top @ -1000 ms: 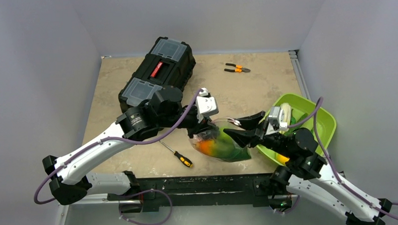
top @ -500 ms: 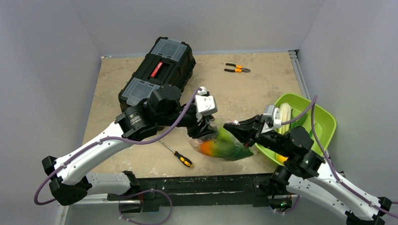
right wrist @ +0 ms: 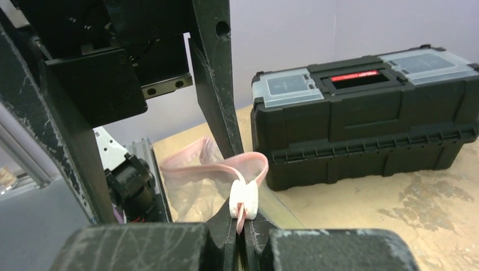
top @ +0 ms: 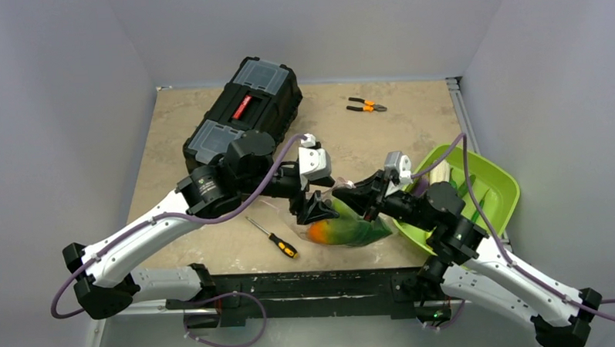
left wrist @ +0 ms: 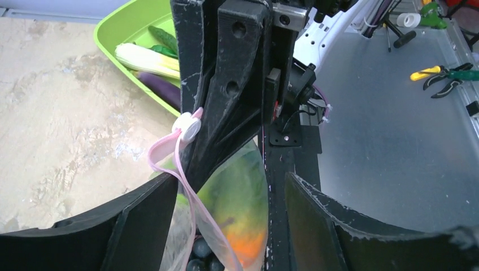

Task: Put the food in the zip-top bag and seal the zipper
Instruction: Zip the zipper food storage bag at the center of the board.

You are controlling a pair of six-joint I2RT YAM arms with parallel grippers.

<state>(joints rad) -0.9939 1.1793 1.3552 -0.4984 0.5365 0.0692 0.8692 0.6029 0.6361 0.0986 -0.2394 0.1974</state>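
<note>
Right wrist: my right hand (right wrist: 243, 228) pinches the zipper (right wrist: 195, 165) beside its slider (right wrist: 244, 197); left hand (left wrist: 226, 210) gapes. I'd pull straight along it.

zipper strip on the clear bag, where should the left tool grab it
Take the thin pale-pink zipper strip on the free stretch beside its small white slider; the right tool is shut on it at the slider. It's flat and raised above the filled clear crinkly bag, so the open left tool likely does best from above, one finger on each face.
</note>
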